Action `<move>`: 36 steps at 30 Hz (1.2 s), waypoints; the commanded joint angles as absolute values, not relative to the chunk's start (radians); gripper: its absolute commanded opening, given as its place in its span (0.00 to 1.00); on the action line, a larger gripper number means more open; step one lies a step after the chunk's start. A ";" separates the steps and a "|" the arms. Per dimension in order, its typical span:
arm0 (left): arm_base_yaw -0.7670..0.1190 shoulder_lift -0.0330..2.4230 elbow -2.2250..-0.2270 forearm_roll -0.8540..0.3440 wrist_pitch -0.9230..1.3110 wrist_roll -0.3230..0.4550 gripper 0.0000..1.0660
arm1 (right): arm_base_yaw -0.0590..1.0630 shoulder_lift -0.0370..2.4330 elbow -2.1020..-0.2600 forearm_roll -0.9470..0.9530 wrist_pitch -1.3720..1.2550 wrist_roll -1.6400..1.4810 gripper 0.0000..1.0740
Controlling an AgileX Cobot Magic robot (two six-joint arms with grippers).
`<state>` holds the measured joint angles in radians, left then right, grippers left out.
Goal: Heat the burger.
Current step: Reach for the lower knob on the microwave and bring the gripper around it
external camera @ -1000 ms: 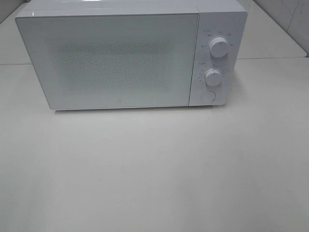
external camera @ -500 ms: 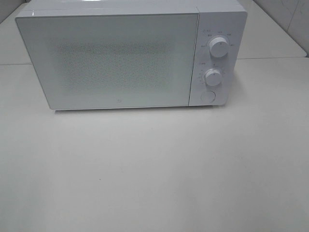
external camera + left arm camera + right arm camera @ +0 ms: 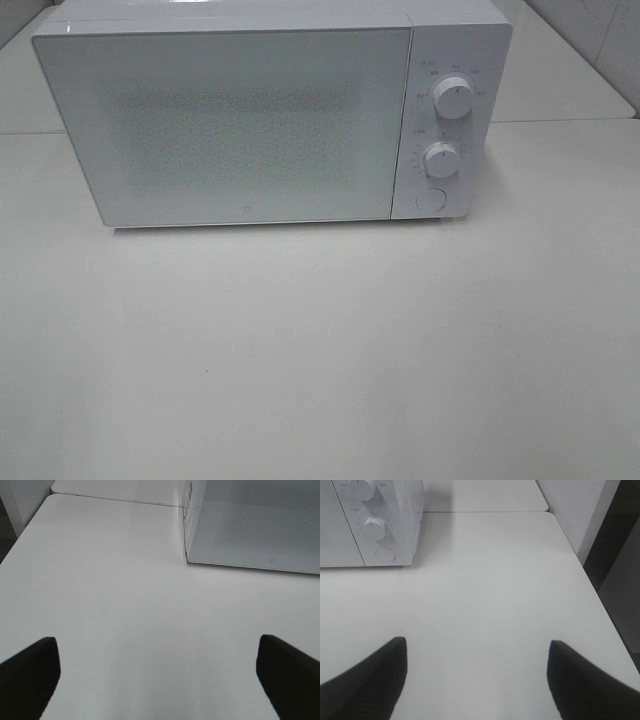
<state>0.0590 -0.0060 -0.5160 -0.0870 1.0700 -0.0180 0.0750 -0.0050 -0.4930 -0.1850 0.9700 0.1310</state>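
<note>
Left wrist — claw [image 3: 160, 677] spread wide, microwave [image 3: 255, 525] closed

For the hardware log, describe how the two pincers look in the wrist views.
Left pincer: only two matte black fingers show, broad with blunt angled tips. Right pincer: the same black fingers, one faintly ribbed on its surface. No cables, markings or arm links are visible; the high view shows neither arm.

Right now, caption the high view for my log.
Closed white microwave standing on a white table; no burger or arm visible.
</note>
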 commanded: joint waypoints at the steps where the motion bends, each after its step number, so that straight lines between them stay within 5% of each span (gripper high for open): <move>1: 0.065 -0.025 -0.514 -0.084 1.069 -0.024 0.94 | 0.068 -0.033 -0.491 -0.184 0.965 0.135 0.69; 19: 0.065 -0.024 -0.514 -0.084 1.069 -0.024 0.94 | 0.068 0.028 -0.544 -0.202 0.885 0.155 0.72; 36: 0.065 -0.023 -0.514 -0.084 1.069 -0.024 0.94 | 0.068 0.382 -0.521 -0.203 0.404 0.165 0.71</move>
